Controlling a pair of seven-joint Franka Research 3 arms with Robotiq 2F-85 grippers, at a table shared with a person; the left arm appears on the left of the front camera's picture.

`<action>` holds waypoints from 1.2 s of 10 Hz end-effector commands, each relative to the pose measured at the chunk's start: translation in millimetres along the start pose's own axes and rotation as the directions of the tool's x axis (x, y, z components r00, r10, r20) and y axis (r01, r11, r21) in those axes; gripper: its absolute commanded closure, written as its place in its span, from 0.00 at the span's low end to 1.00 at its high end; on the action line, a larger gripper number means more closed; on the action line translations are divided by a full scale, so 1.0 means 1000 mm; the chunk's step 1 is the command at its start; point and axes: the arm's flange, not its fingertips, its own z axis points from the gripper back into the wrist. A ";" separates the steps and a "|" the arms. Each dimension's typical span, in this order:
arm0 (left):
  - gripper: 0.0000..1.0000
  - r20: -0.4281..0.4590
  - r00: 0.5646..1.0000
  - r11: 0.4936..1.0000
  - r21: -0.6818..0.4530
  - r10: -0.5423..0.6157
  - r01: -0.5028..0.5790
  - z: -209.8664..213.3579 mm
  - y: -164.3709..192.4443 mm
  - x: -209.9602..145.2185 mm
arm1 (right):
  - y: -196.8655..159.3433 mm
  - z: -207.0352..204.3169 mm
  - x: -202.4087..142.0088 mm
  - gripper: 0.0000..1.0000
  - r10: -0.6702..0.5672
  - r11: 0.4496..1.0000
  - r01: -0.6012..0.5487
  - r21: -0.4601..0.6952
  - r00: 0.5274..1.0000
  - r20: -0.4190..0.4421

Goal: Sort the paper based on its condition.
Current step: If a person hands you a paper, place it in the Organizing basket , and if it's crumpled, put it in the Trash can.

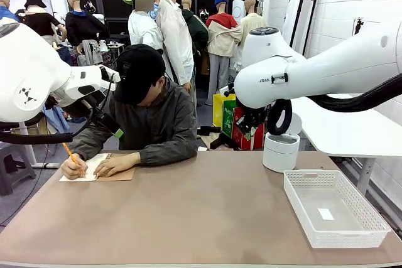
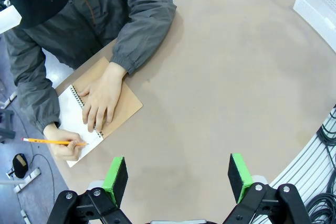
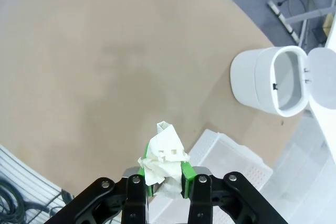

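The right gripper (image 3: pixel 164 174) has its green pads (image 3: pixel 187 171) drawn close together, pinching the paper (image 3: pixel 164 153) between them. The paper is no flat sheet: it is a crumpled white wad, creased and folded over itself, with a twisted peak sticking up. Its lower part sits squeezed between the two pads. The rest bulges out above the fingertips and spills slightly over the pad on the picture's left. It touches nothing but the pads and hangs in the air over the brown table (image 3: pixel 79 51).

Past the wad in the wrist view, a corner of the white latticed basket (image 3: pixel 226 156) shows just beside the gripper. Farther off stands a white bin (image 3: pixel 273 85) with its lid flipped open. From the front, the basket (image 1: pixel 333 208) lies on the robot's right side of the table and holds a small white tag (image 1: pixel 325 214).

The left gripper (image 2: pixel 178 174) holds its fingers (image 2: pixel 116 178) spread wide with nothing between them, above bare tabletop. Well beyond it, a person rests one hand (image 2: pixel 102 98) flat on an open spiral notebook (image 2: pixel 123 109). The other hand (image 2: pixel 65 148) holds a pencil (image 2: pixel 52 141) to the white page.
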 end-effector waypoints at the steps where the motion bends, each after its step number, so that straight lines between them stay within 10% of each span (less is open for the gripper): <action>1: 0.00 -0.001 1.000 1.000 0.000 0.000 0.000 0.000 0.001 0.000 | -0.002 0.001 -0.001 0.82 -0.006 1.000 0.006 -0.002 1.000 0.002; 3: 0.00 -0.001 1.000 1.000 0.000 0.000 0.000 0.000 0.001 0.000 | -0.033 -0.014 0.014 0.82 -0.252 0.955 0.262 -0.136 0.964 0.082; 12: 0.00 -0.001 1.000 1.000 0.000 0.000 0.000 0.000 0.001 0.000 | -0.173 -0.094 0.020 0.82 -0.657 0.744 0.667 -0.049 0.742 0.133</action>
